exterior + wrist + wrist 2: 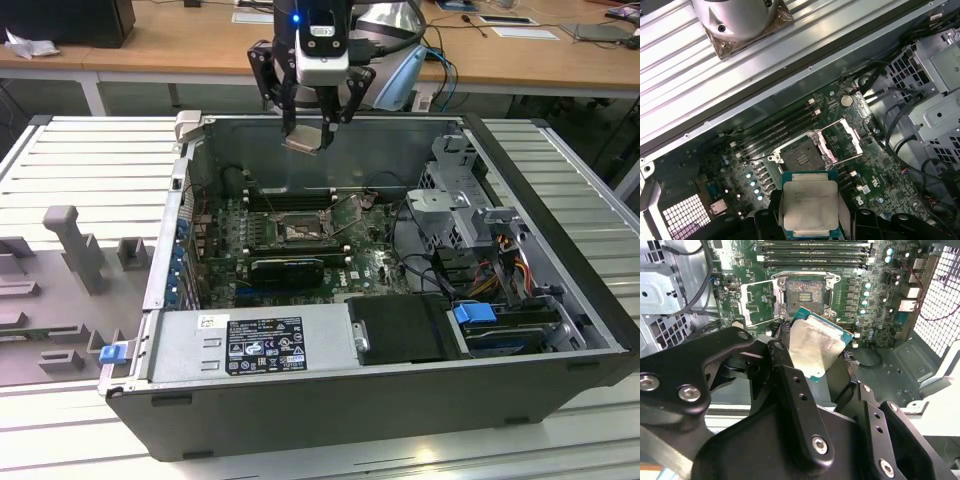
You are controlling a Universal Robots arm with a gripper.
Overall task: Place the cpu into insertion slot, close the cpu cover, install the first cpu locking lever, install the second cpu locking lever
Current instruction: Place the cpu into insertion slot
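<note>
"So, which step was in hand at this mark?" the bench asked over the link.

"Step one, I noted: cpu placement, not yet done. The gripper was closed on the cpu, with its fingers pinching two opposite edges and the silvery lid showing in both wrist views. The chip looked tilted. It hung high over the open computer case, near the back wall in the exterior view and well apart from the board."

"And the socket?"

"The insertion slot lay bare, its dark pin field exposed and nothing seated in it. The cpu cover was swung open and lay just beside the slot, so I judged the way down unobstructed. I could not tell how the locking levers stood. The memory slots ran alongside the socket."

"What did the placement call for?"

"My judgement: level the chip, square its edges to the socket rim, centre it over the pin field, then descend slowly and straight. The pins looked fragile, and a tilted or offset landing risked bending them. The orientation marks were too small for me to read, so I could not confirm the chip's rotation."
</note>
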